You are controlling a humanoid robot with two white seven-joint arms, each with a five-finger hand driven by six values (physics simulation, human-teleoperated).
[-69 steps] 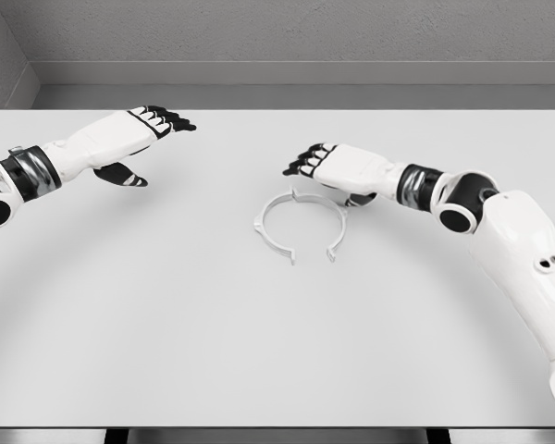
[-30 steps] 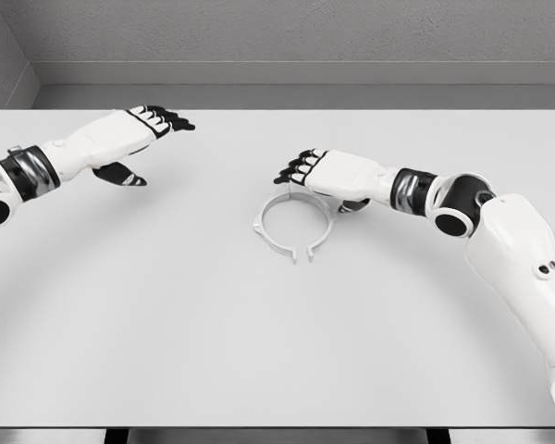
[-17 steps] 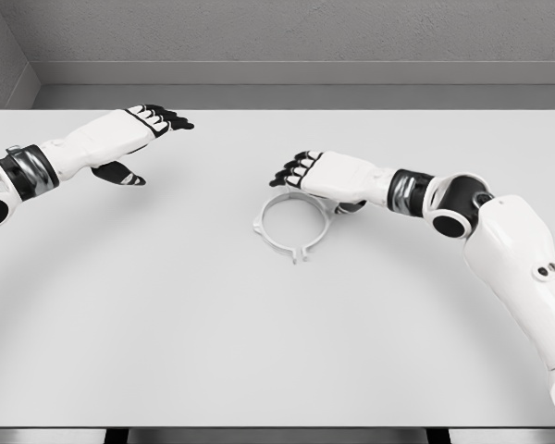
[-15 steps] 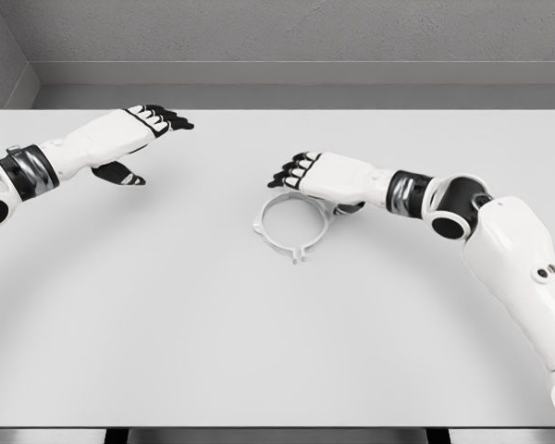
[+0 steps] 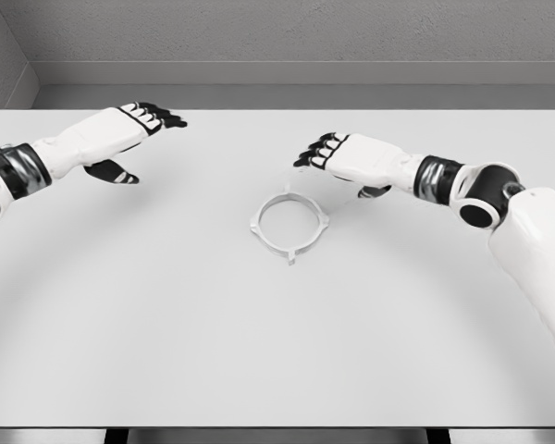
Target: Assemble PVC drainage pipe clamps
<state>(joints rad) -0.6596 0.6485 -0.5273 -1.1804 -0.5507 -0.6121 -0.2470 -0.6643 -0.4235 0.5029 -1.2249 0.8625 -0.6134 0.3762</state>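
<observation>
A white pipe clamp ring (image 5: 289,225) lies flat near the middle of the white bench (image 5: 166,342), closed into a full circle. The right hand (image 5: 338,157) hovers at its 1 o'clock, apart from it, fingers loosely spread and holding nothing. The left hand (image 5: 120,137) hangs well off at 10 o'clock, likewise wide and empty.

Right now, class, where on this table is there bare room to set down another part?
The table's whole near half, below the pipe clamp, is bare, as is the strip between the left robot hand and the clamp. Tightest: between clamp and right robot hand.
</observation>
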